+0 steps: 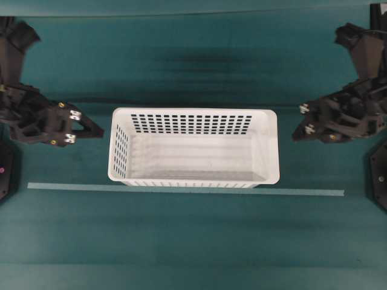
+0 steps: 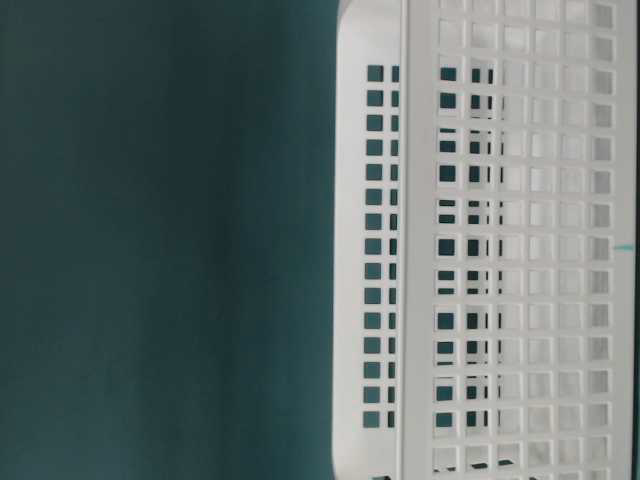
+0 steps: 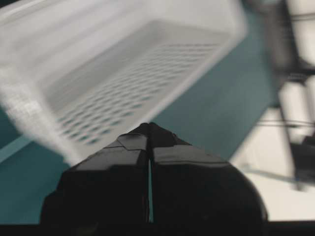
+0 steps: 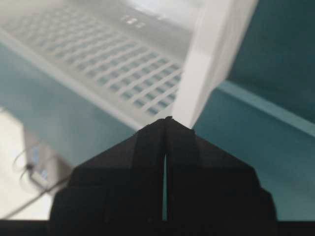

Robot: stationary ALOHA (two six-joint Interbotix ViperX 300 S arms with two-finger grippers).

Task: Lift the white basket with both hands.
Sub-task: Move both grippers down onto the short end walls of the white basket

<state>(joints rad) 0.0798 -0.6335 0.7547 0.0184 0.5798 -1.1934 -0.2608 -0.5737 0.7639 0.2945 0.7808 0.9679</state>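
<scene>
Overhead exterior view: white basket (image 1: 193, 148) at table centre, long axis 9-to-3 o'clock. Left gripper (image 1: 97, 130) just off its 9 o'clock end, right gripper (image 1: 297, 132) a bit farther off 3 o'clock end. Both jaws clenched, holding nothing, tips pointing at basket.

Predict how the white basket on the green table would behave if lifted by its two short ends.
The white basket looks empty with slotted walls, so it is probably light for its size. Its moulded plastic rim suggests it stays fairly stiff, perhaps flexing slightly. The smooth rim could be slippery, and uneven lifting would likely tilt it.
</scene>
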